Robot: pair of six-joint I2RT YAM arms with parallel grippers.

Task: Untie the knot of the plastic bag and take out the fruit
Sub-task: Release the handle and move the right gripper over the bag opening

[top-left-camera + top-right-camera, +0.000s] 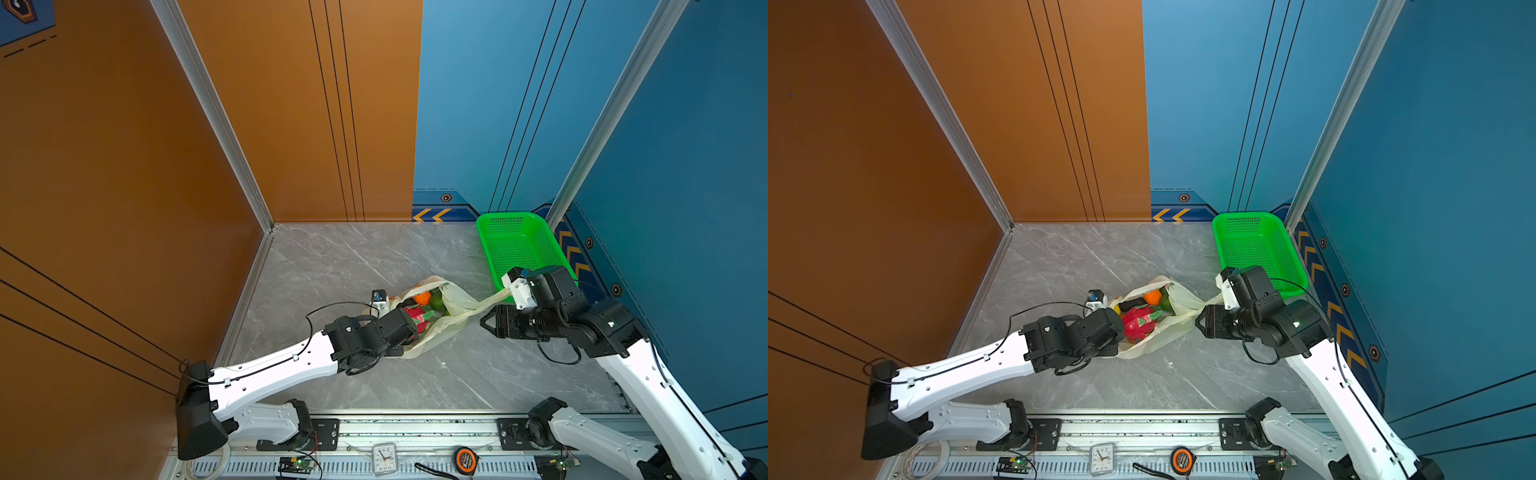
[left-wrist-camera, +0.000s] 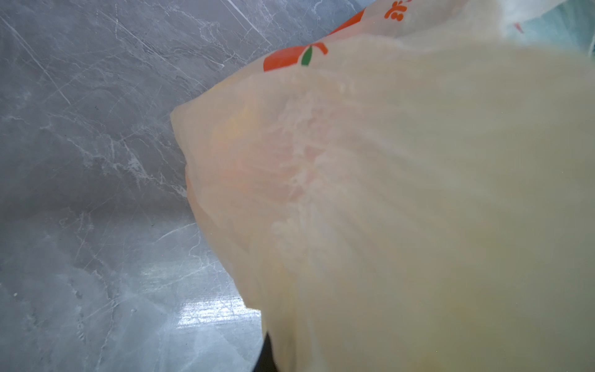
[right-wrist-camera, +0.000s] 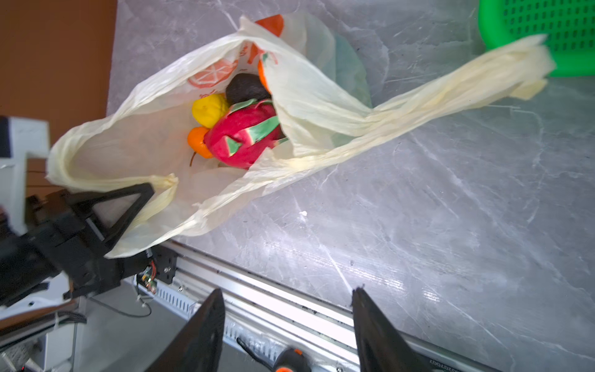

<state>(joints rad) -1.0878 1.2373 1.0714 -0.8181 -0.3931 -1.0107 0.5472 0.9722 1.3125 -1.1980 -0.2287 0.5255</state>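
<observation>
Several fruit lie inside the plastic bag, which we see slumped about the middle of the desk with its mouth gaping. A pink-red dragon fruit lies foremost, with a yellow fruit and an orange touching it and a dark avocado just behind. In a top view a green fruit shows on the right side of the pile. The left gripper is clamped on the bag's left handle, pinching the bunched plastic; blurred bag film fills most of its own wrist view. The right handle stretches away to the right as a crumpled strip, toward the green basket in the far right corner of the desk. The right gripper stands just right of the bag, its jaws wide apart with nothing between them. We cannot tell whether the strip touches that arm.
</observation>
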